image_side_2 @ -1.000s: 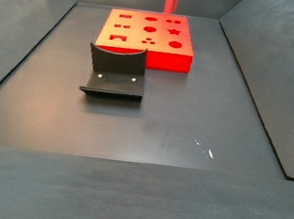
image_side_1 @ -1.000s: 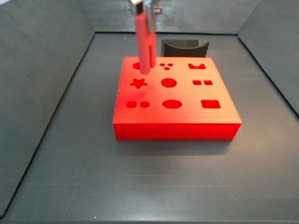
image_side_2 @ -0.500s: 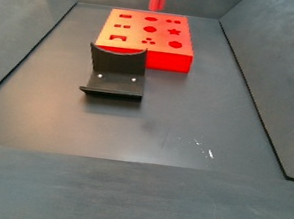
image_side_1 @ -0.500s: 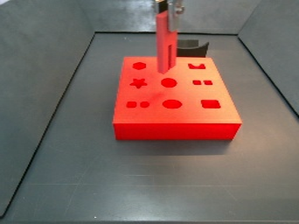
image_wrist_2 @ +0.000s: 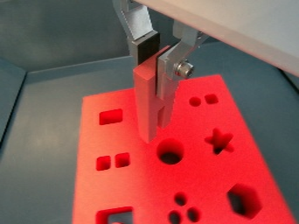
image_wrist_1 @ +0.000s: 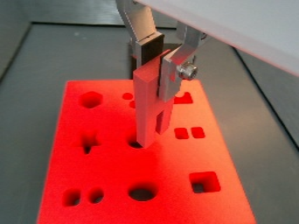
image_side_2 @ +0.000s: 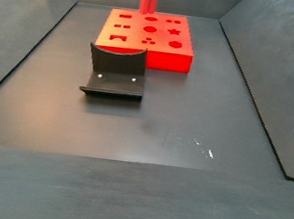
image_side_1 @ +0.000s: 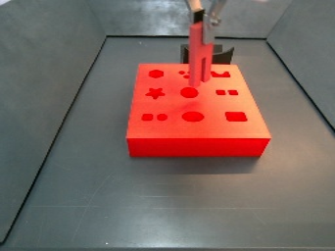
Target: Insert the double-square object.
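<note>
My gripper [image_wrist_1: 159,72] is shut on the top of the double-square object [image_wrist_1: 149,109], a long thin red peg that hangs upright; both show in the other wrist view too, gripper [image_wrist_2: 159,63] and peg [image_wrist_2: 149,103]. In a side view the gripper [image_side_1: 201,14] holds the peg [image_side_1: 198,54] above the middle rear of the big red block [image_side_1: 197,125]. The peg's lower end is a little above the block's top, near a round hole [image_wrist_2: 170,154]. The double-square hole [image_wrist_1: 188,134] lies off to one side of the peg [image_wrist_2: 114,161].
The red block [image_side_2: 151,42] has several shaped holes and stands on the dark floor. The dark fixture [image_side_2: 114,70] stands beside the block; in a side view it is behind the peg [image_side_1: 217,51]. Grey walls enclose the floor on three sides.
My gripper has carried the peg sideways over the block, from above its back left corner toward the middle. The peg is still in the grip.
</note>
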